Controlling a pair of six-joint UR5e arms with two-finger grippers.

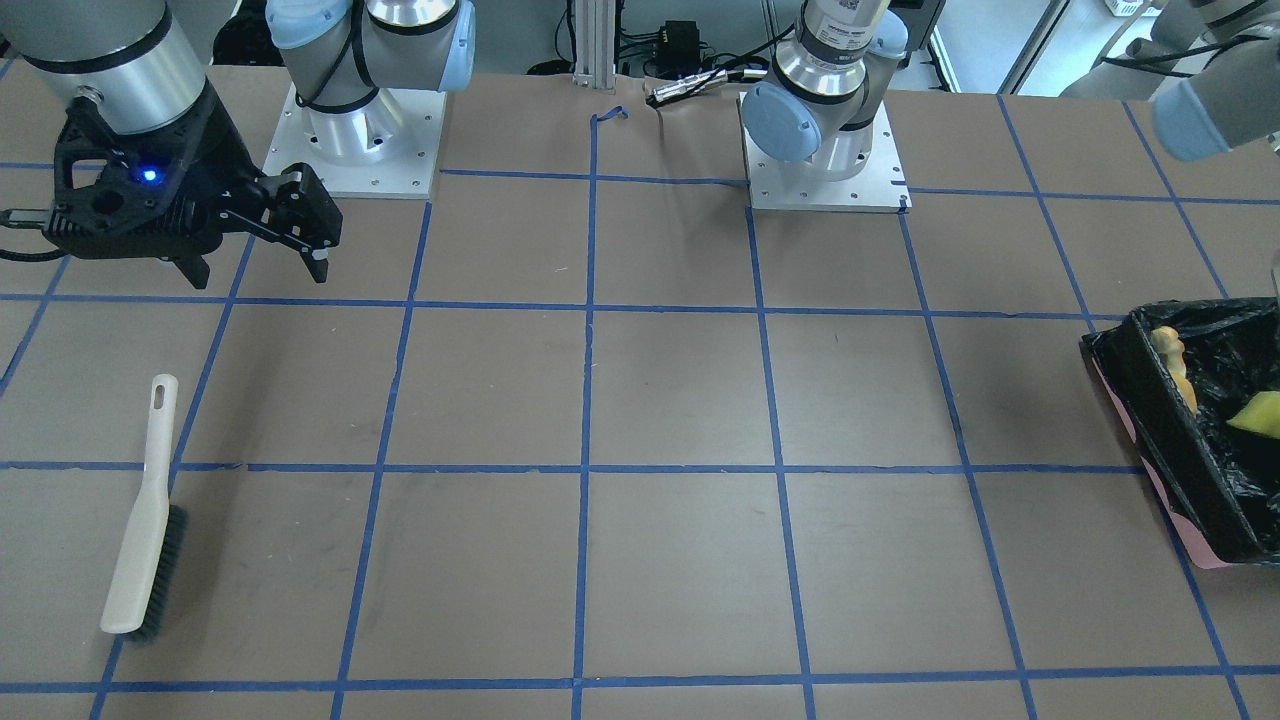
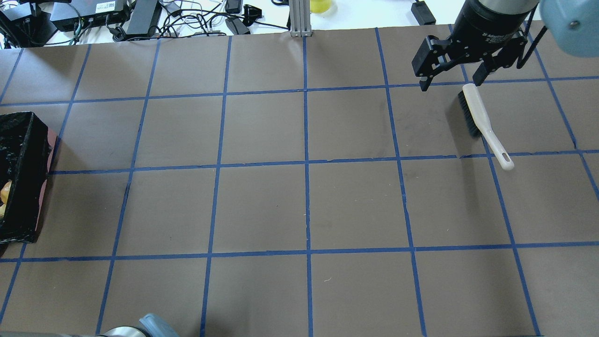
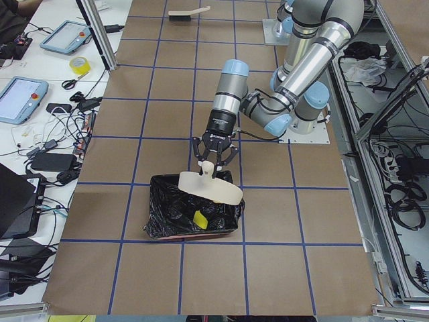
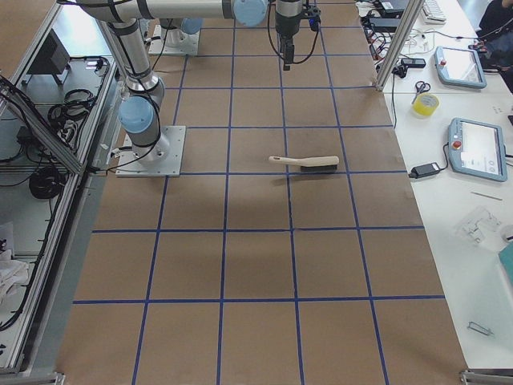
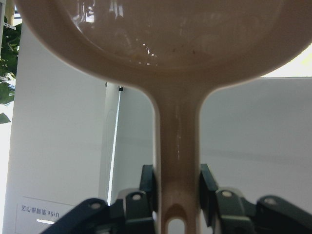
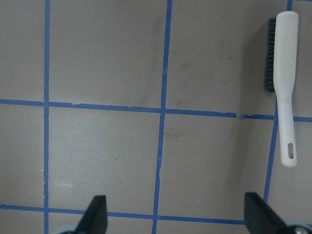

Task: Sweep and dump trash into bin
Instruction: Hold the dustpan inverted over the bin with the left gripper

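Observation:
The bin (image 1: 1150, 420), a pink box lined with a black bag, stands at the table's end on my left; it also shows in the overhead view (image 2: 23, 154) and the left exterior view (image 3: 167, 211). Inside lie a golden-brown lump (image 1: 1175, 365) and a yellow-green wedge (image 1: 1260, 412). I cannot make out the cream ring piece. My left gripper (image 3: 213, 157) is shut on the handle of a beige dustpan (image 3: 211, 189) and holds it tilted over the bin; the handle (image 5: 178, 156) sits between the fingers. My right gripper (image 2: 450, 83) is open and empty, above the table.
A beige hand brush (image 2: 482, 124) with dark bristles lies flat on the table just below my right gripper; it also shows in the front view (image 1: 145, 520) and the right wrist view (image 6: 282, 83). Brown paper with a blue tape grid covers the table. Cables and boxes (image 2: 117, 14) line the far edge.

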